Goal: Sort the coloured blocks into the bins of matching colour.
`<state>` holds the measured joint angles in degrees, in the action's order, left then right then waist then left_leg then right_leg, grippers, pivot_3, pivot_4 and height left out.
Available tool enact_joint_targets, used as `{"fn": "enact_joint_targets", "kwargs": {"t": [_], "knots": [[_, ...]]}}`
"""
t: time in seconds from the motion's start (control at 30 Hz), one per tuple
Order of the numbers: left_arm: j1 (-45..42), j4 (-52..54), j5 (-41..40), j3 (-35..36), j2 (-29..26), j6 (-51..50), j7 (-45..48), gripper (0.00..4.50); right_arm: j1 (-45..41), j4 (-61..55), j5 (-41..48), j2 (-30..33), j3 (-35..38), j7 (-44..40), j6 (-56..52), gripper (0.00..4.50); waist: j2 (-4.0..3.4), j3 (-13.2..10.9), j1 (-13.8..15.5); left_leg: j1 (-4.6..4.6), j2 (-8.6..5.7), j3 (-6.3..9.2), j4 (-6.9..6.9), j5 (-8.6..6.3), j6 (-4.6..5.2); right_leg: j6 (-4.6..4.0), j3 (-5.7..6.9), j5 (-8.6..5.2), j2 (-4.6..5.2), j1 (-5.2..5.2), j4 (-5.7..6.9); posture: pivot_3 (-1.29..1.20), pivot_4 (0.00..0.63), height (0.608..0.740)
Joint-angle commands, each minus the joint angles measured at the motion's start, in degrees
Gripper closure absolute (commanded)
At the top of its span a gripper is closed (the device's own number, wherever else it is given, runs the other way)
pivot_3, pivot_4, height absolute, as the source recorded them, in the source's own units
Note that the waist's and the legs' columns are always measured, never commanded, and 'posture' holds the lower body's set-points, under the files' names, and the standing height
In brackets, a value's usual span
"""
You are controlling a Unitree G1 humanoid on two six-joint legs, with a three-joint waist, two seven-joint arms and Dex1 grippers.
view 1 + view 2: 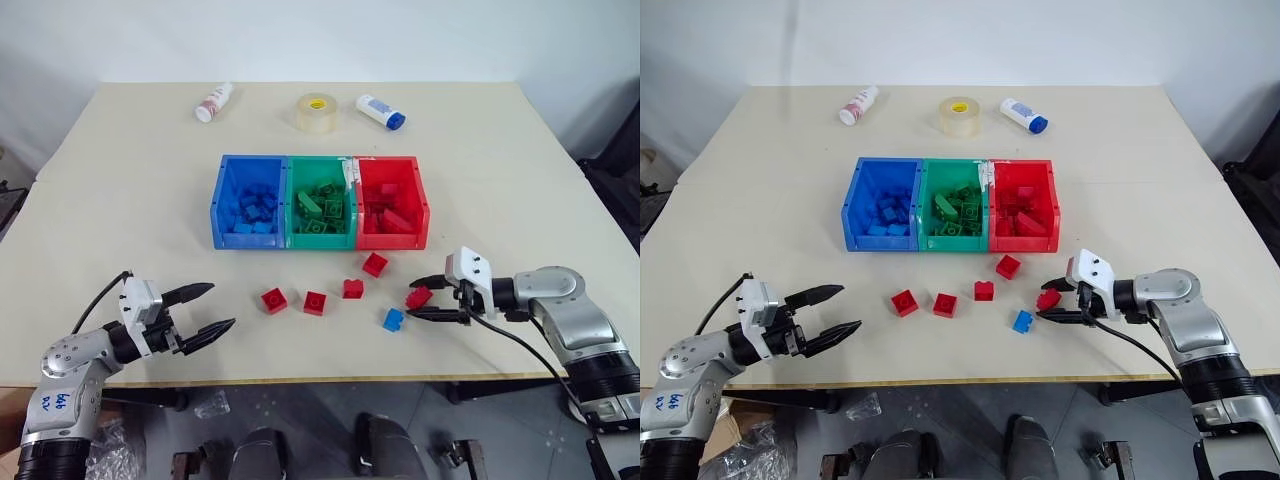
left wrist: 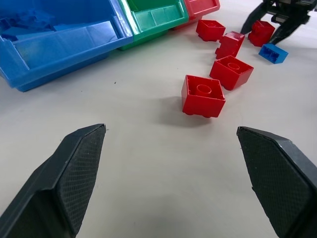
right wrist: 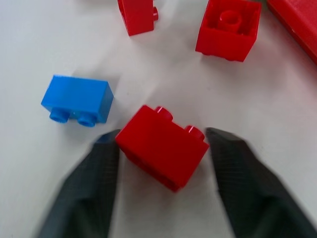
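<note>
Red block (image 3: 162, 147) on the table between the right pincer's (image 3: 163, 186) near-closed fingers, both touching it.

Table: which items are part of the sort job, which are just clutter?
Job:
- red blocks, four loose on the table, one between the right gripper fingers
- blue block
- blue bin, green bin, red bin

Clutter:
- two white bottles at the far edge
- tape roll between them
</note>
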<state>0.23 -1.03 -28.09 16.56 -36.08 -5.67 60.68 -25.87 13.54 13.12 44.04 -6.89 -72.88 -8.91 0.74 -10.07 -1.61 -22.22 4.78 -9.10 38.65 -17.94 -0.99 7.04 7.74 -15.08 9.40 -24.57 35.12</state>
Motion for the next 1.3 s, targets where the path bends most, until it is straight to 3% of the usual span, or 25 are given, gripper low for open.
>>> {"fn": "enact_joint_targets", "kwargs": {"t": [0.03,0.2,0.33,0.53,0.73,0.83,1.03,1.3], "knots": [[0.65,2.06,-1.84,1.79,0.30,1.29,0.06,0.00,-0.73,-2.26,1.42,-0.11,2.06,0.12,0.17,2.87,0.00,0.00,0.03,0.00,0.00,0.00,0.00,0.00,0.00,0.00,0.00,0.00,0.00,0.00,0.00,0.00,0.150,0.740],[0.26,1.42,-2.71,1.30,0.41,2.72,2.20,0.00,-2.14,-6.91,4.81,-0.76,5.58,3.15,-3.73,2.87,0.00,0.00,0.03,0.00,0.00,0.00,0.01,-0.01,-0.01,0.00,0.00,0.00,0.00,0.00,0.01,0.00,0.150,0.740],[-1.33,0.50,-2.86,0.17,0.90,5.19,4.97,0.00,-8.67,-6.86,6.18,-3.69,7.65,7.96,-6.43,2.87,-0.03,-0.01,-0.15,0.00,0.01,-0.01,0.06,-0.01,-0.01,0.00,-0.01,0.00,0.00,-0.02,0.01,0.00,0.150,0.740],[-6.73,-2.91,-3.84,-1.97,2.82,10.14,12.13,0.00,-23.42,9.52,0.04,-10.49,5.58,16.11,-1.60,2.87,-0.04,-0.01,-0.11,0.00,0.03,-0.04,0.10,-0.03,-0.04,-0.03,-0.01,-0.02,-0.01,-0.06,0.19,0.00,0.150,0.740],[-11.01,-7.36,-3.24,-3.88,2.81,13.00,17.31,0.00,-31.01,23.44,-5.37,-14.87,4.30,20.86,5.50,0.87,-0.04,-0.01,-0.21,-0.10,0.01,-0.06,0.16,-0.05,-0.02,-0.02,0.00,-0.01,0.00,-0.09,0.19,0.00,0.150,0.740],[-12.19,-8.94,-3.27,-4.38,2.68,13.76,19.23,0.00,-30.34,22.36,-5.07,-14.89,4.80,20.32,6.28,0.04,-0.06,-0.03,-0.36,-0.11,0.01,-0.07,0.12,-0.05,-0.02,-0.02,0.00,-0.01,0.00,-0.12,0.18,0.00,0.150,0.740],[-14.34,-12.36,-2.77,-4.89,2.57,14.92,21.61,0.00,-22.96,9.86,-0.33,-11.88,6.23,13.93,3.18,0.04,-0.06,-0.03,-0.19,-0.10,0.02,-0.05,0.15,-0.05,-0.02,-0.02,-0.01,-0.01,-0.01,-0.11,0.21,0.00,0.150,0.740],[-16.58,-17.71,-1.90,-5.76,2.67,16.44,23.41,0.00,1.59,-14.97,10.60,-0.75,14.32,5.31,-4.00,0.04,-0.06,-0.03,0.05,-0.15,0.02,0.00,0.27,-0.12,0.02,0.02,0.01,0.01,-0.01,-0.07,0.15,0.00,0.150,0.740]]}}
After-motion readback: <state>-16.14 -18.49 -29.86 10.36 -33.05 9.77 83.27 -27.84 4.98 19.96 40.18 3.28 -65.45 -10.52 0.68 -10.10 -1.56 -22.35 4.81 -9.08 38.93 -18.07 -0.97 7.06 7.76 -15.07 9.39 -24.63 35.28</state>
